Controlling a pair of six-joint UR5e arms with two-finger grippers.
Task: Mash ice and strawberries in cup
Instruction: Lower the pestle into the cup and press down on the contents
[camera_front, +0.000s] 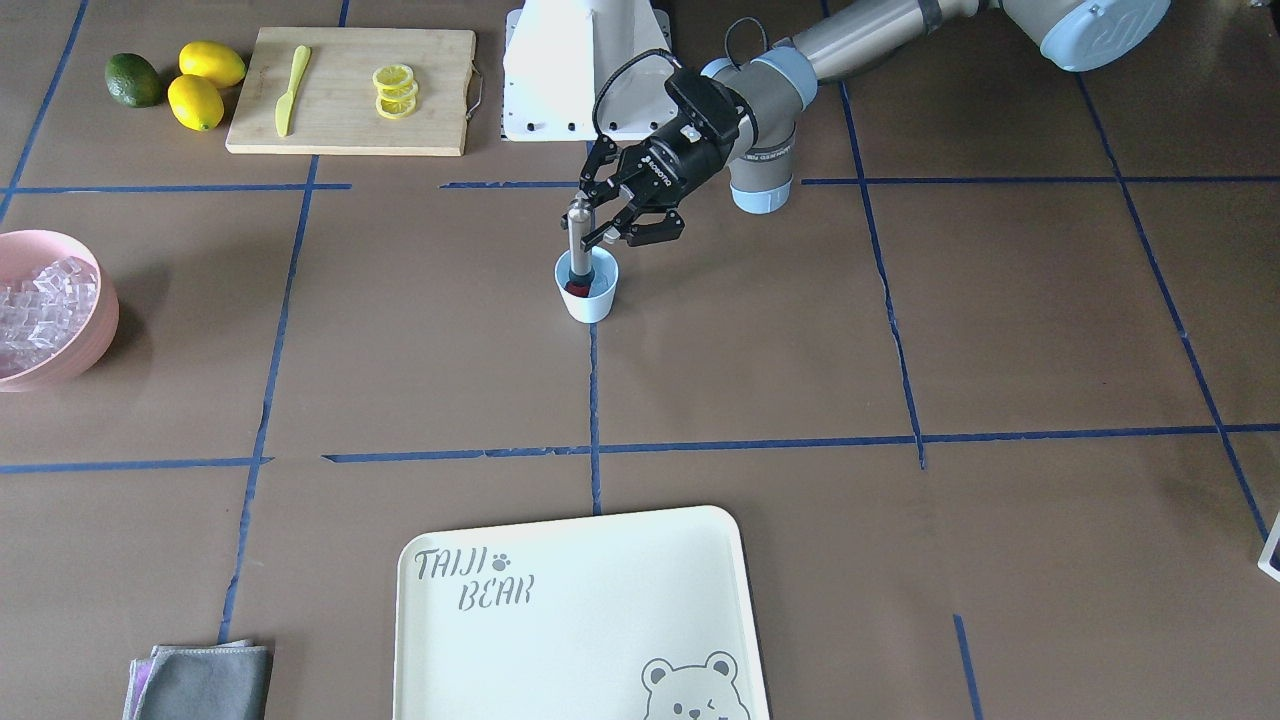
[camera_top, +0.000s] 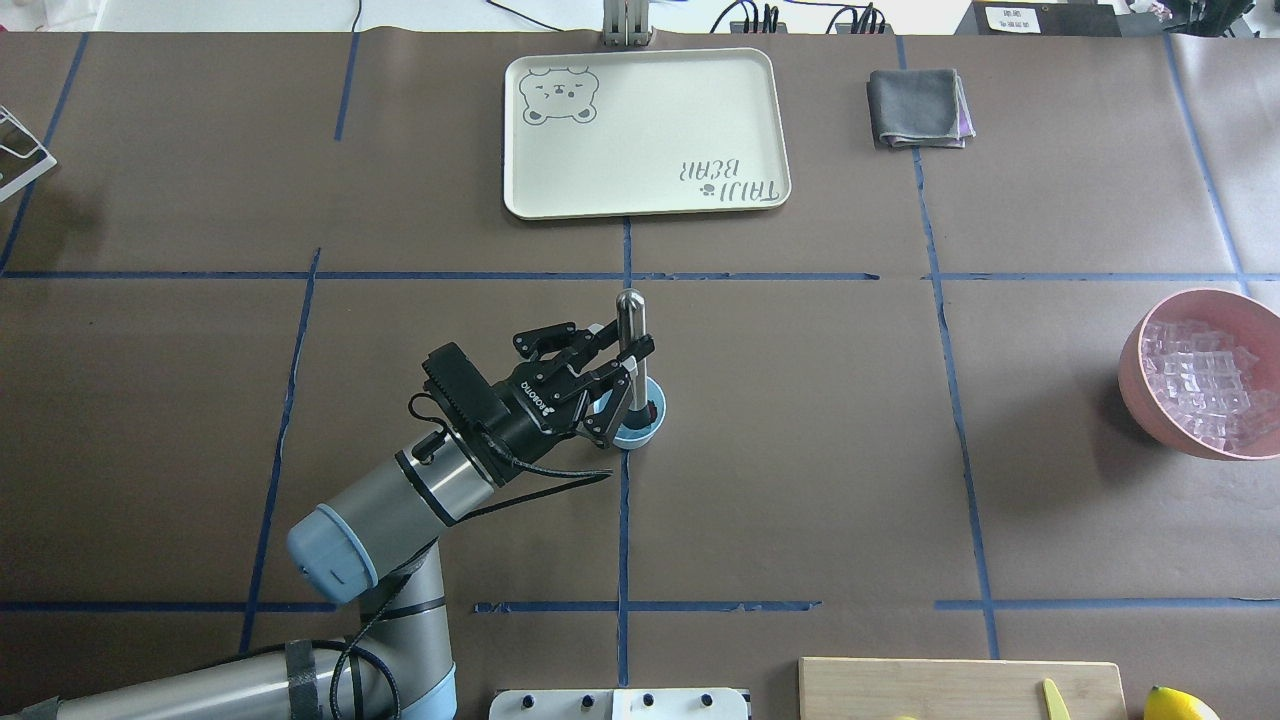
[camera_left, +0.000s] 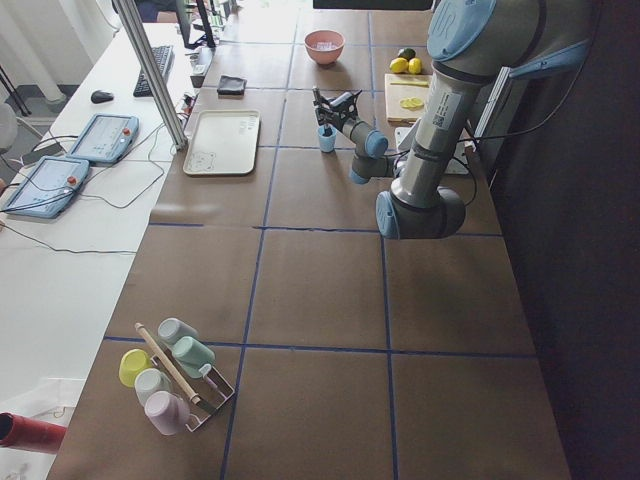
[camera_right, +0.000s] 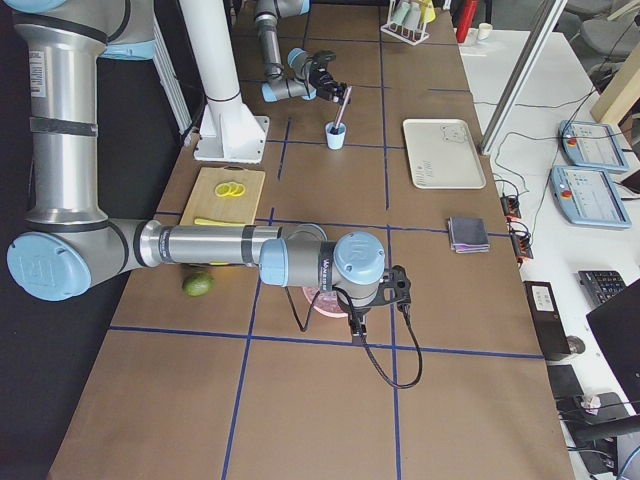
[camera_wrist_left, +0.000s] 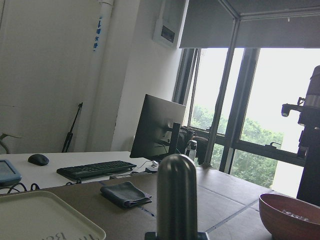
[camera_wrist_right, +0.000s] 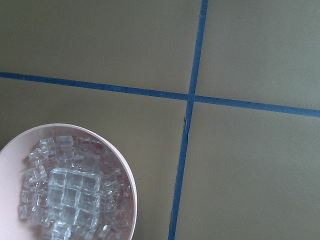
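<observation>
Clamping the stiff, slick steel muddler (camera_top: 630, 315) below its rounded top, my left hand (camera_top: 628, 368) stands it in the small light-blue cup (camera_front: 590, 305) (light, likely tippy) mid-surface, on the soft red strawberry (camera_front: 577, 289).

The brown surface (camera_front: 760, 380) is gridded with blue tape (camera_front: 700, 445). On it stand a cup (camera_front: 588, 303), pink bowl (camera_front: 100, 330), wooden board (camera_front: 340, 110), cream tray (camera_front: 580, 650) and grey cloth (camera_front: 210, 685).
</observation>
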